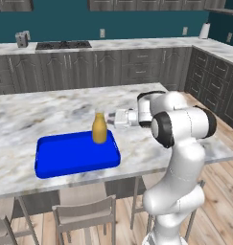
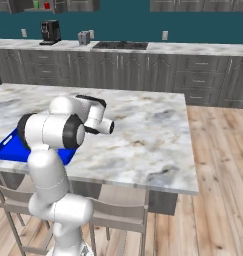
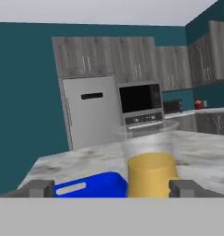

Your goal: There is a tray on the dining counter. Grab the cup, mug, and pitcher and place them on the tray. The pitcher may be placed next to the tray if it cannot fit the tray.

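Item one, the dining counter (image 1: pixel 51 112): a broad slab of white-grey marble with brownish veins, stools tucked beneath its near edge. Item two, the tray (image 1: pixel 65 158): bright blue, shallow, rounded corners, lying flat on that counter near the front edge; from the right base view a blue corner of it shows past the arm. Item three, the pitcher (image 1: pixel 99 128): yellow-orange, rounded body with a narrower neck, standing upright at the tray's back right corner; whether its base rests inside the rim or just on it cannot be told. In the hand view it stands close ahead, its body between the two finger tips, with the tray to its left. Item four, the gripper (image 3: pixel 112 188): jaws spread wide, one tip on each side of the pitcher with a gap showing only at the left one, nothing pinched. From the left base view the hand reaches level across the counter toward the pitcher's right side. Background stock: dark grey cabinets, a marbled worktop along the teal wall, a microwave (image 3: pixel 140 98) and a tall pale fridge (image 3: pixel 91 110).
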Robot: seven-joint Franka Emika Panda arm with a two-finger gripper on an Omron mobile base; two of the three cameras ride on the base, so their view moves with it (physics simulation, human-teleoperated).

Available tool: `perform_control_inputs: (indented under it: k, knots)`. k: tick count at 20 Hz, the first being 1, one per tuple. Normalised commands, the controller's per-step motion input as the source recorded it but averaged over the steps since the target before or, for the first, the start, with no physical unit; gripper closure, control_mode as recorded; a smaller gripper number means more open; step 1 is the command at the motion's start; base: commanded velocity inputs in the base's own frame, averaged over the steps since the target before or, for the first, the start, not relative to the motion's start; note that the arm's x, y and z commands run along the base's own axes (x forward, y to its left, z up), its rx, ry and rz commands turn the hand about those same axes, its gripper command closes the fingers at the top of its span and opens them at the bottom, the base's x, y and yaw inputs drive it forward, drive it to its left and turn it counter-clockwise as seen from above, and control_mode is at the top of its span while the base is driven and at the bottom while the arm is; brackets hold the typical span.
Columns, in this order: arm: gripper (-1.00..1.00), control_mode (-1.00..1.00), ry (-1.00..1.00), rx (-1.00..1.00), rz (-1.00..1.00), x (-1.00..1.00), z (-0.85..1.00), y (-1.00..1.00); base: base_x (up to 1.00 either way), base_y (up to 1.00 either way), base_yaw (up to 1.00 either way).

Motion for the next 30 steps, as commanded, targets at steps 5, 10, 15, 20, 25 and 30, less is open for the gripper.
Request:
perform_control_inputs:
  k: [5, 10, 15, 20, 25, 30]
  knots:
    - [-1.0, -1.0, 0.01, 0.07, -0.03, -0.67, 0.62, -0.51, 0.0, 0.0, 0.0]
    - [-1.0, -1.0, 0.2, 0.01, -0.1, -0.58, 1.0, -0.19, 0.0, 0.0, 0.0]
    - [-1.0, -1.0, 0.37, 0.0, -0.15, -0.71, 1.0, -0.18, 0.0, 0.0, 0.0]
    - [-1.0, -1.0, 0.43, -0.02, -0.28, -0.9, 0.98, -0.47, 0.0, 0.0, 0.0]
    - [-1.0, -1.0, 0.31, -0.2, -0.28, -1.0, 0.4, -0.42, 0.0, 0.0, 0.0]
    - [-1.0, -1.0, 0.18, -0.53, -0.23, -1.0, -0.02, -0.11, 0.0, 0.0, 0.0]
